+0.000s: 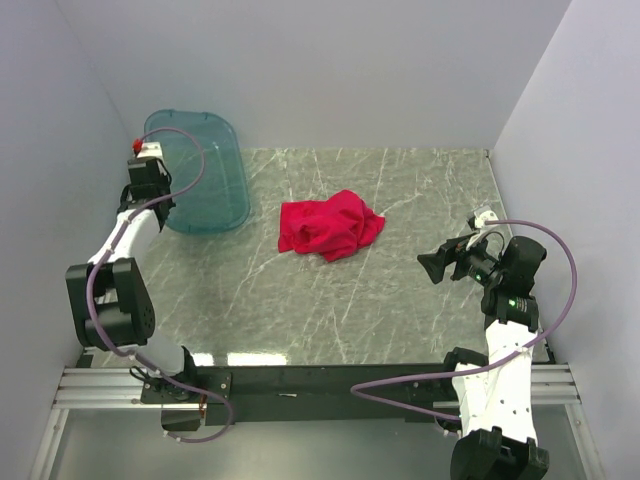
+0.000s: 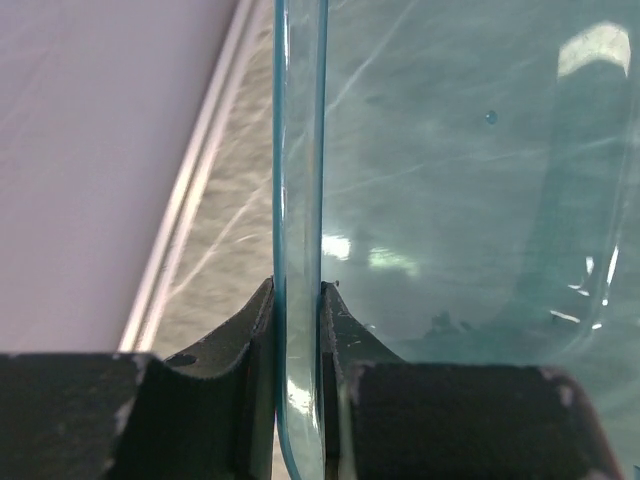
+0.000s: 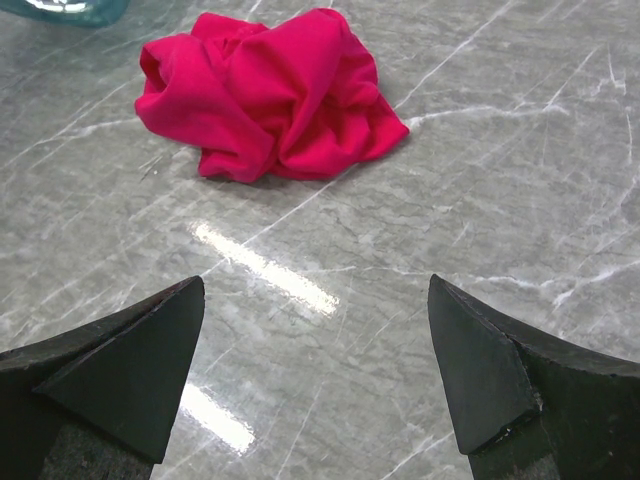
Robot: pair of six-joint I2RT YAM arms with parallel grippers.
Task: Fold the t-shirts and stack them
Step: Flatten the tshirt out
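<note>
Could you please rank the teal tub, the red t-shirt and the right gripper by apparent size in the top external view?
1. teal tub, largest.
2. red t-shirt, crumpled, covering clearly less area.
3. right gripper, smallest, with its jaws open.

Left end effector [image 2: 298, 300] clamped narrow, right end effector [image 3: 316, 285] spread wide.

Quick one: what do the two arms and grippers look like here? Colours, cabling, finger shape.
The left arm and right arm both have white links and black joint housings, each with a looping purple cable. The left gripper and right gripper have matte black fingers. The right one's fingers taper to wedge-shaped tips. A small green light shows on the right arm.
</note>
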